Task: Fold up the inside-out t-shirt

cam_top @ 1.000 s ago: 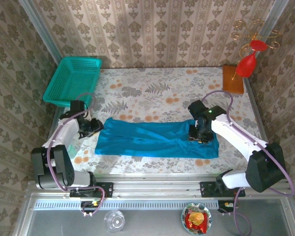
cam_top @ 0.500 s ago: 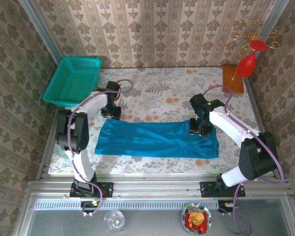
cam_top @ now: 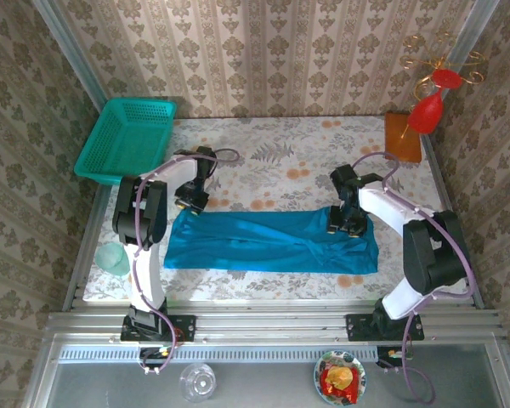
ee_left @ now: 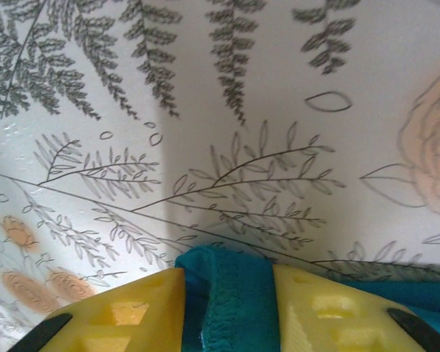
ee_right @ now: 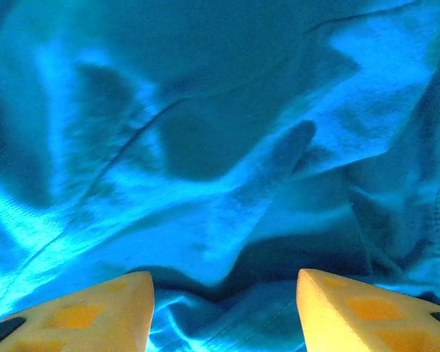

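Note:
The inside-out t-shirt [cam_top: 263,242] lies as a long bright blue band across the middle of the flowered table [cam_top: 280,161]. My left gripper [cam_top: 191,204] is at the band's far left corner. In the left wrist view that gripper [ee_left: 227,275] is closing on a hemmed fold of the t-shirt [ee_left: 231,301], which fills the gap between the yellow fingers [ee_left: 132,312]. My right gripper [cam_top: 344,223] hangs over the rumpled right part of the band. In its wrist view the gripper [ee_right: 224,282] is open, its fingers [ee_right: 95,308] wide apart above creased cloth [ee_right: 205,147].
A teal mesh basket [cam_top: 127,140] stands at the far left corner. An orange-brown block [cam_top: 403,138] and a red ornament on gold wire [cam_top: 429,106] are at the far right. A pale green cup [cam_top: 112,257] rests by the left edge.
My left arm swung from the table's left edge toward the back, then came down onto the shirt's far left corner. The right gripper's jaws spread wider over the cloth.

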